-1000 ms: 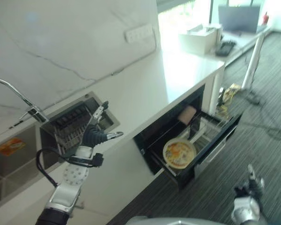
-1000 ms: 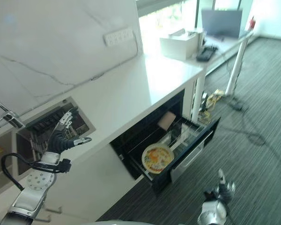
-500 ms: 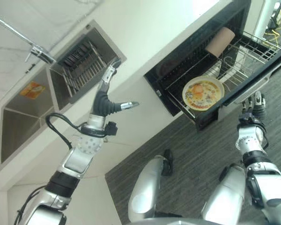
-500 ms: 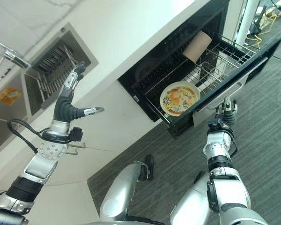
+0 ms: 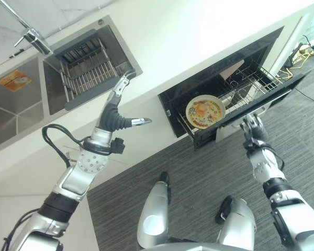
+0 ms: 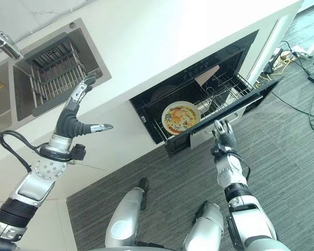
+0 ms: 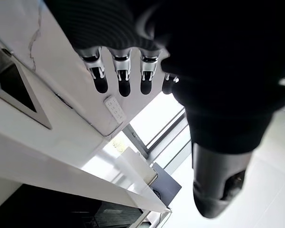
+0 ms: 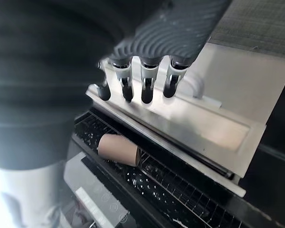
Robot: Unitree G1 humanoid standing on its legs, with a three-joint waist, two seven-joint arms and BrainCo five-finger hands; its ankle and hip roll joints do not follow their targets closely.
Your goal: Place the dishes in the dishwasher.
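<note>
From the left eye view I look down on a long white stone desk (image 5: 199,36) with a steel sink (image 5: 21,99) sunk into it, a ribbed dish rack (image 5: 86,68) in its nearer basin and a chrome tap (image 5: 26,34) above. Below the desk the black pull-out dishwasher drawer (image 5: 235,99) stands open over grey striped carpet (image 5: 199,172). A round cream plate with an orange-and-yellow pattern (image 5: 205,111) lies flat in the wire basket (image 5: 251,83) at the drawer's front, with a tan cardboard-coloured cup (image 5: 231,69) tipped on its side behind it.

In the right eye view my left hand (image 6: 76,117) is raised before the desk edge, fingers straight and thumb spread wide, holding nothing. My right hand (image 6: 225,137) sits just beside the drawer's silver front panel (image 6: 225,112), fingers straight.

The left wrist view shows that hand's fingers (image 7: 121,76) extended and empty against the white marbled wall (image 7: 42,57), a wall socket (image 7: 115,108) beyond them.

The right wrist view shows straight fingers (image 8: 147,83) at the brushed-steel panel; whether they touch it I cannot tell. The tan cup lies in the basket beyond.
</note>
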